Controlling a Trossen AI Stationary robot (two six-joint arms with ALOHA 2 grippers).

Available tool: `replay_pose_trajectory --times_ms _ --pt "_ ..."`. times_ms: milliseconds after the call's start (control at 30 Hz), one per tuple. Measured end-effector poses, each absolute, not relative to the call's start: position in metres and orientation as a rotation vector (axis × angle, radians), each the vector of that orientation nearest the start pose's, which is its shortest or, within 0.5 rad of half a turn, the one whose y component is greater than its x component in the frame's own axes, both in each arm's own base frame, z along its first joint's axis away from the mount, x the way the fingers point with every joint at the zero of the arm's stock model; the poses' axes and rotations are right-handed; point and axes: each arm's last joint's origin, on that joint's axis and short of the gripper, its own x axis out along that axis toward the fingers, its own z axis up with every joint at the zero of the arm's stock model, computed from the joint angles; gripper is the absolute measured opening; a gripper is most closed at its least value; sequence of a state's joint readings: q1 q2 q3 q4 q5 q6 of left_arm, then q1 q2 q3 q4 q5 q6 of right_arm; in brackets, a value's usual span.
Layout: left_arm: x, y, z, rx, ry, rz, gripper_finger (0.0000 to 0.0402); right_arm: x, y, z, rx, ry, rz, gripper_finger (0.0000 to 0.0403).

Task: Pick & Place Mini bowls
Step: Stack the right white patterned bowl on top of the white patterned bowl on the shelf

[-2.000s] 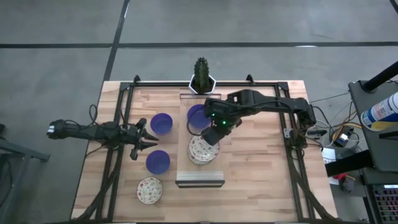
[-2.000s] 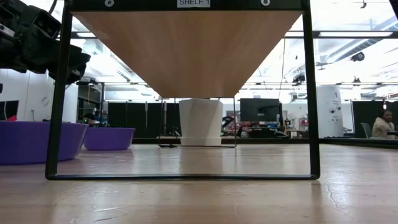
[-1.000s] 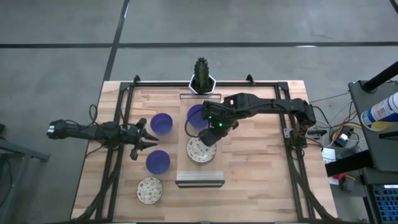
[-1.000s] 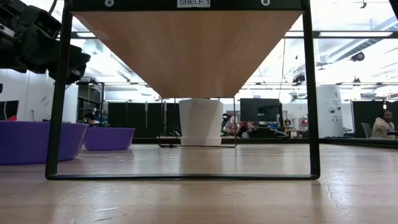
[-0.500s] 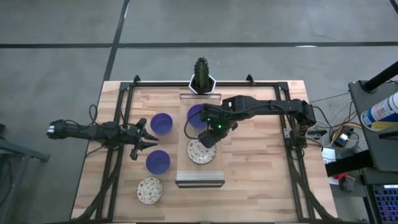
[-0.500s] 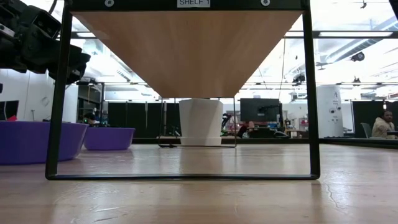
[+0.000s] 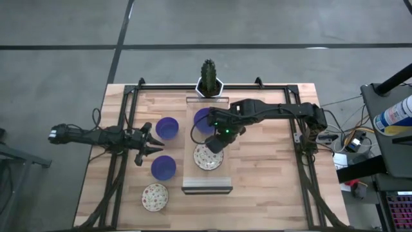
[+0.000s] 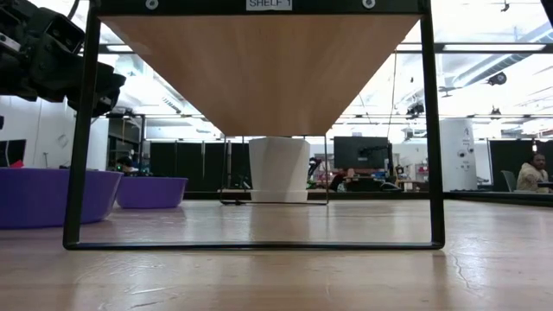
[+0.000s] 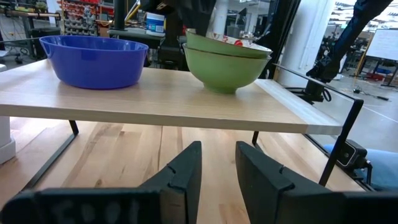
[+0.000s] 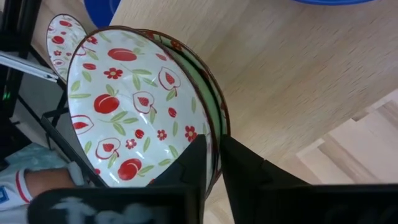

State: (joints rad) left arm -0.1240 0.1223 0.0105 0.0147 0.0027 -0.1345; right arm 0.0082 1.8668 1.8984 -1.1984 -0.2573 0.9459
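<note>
Placing step: right gripper (image 7: pixel 217 141) over the shelf (image 7: pixel 206 187), fingers pinching the rim of the speckled bowl (image 10: pixel 134 106) nested on another; next, release and lift clear; left gripper (image 9: pixel 217 163) open beside the shelf.

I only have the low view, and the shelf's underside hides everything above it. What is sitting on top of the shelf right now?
Observer: On the shelf there is a blue bowl at the cactus end, and two nested patterned bowls nearer the front.
Operator: Where is the right pincer?
Observer: The right pincer is at the rim of the top patterned bowl.
Operator: And the left one?
Observer: The left pincer is open beside the shelf and holds nothing.
</note>
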Motion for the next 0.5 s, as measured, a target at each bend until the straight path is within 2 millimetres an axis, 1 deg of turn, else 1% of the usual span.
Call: replay_pose_trajectory --times_ms 300,500 --pt "0.1036 -0.0130 0.1586 -0.129 0.105 -0.120 0.0103 0.3774 0.0104 0.3380 0.966 1.185 -0.329 0.0099" --pt "0.1036 -0.0130 0.1586 -0.128 0.105 -0.120 0.0103 0.3748 0.0088 0.3420 0.972 1.174 -0.329 0.0122"
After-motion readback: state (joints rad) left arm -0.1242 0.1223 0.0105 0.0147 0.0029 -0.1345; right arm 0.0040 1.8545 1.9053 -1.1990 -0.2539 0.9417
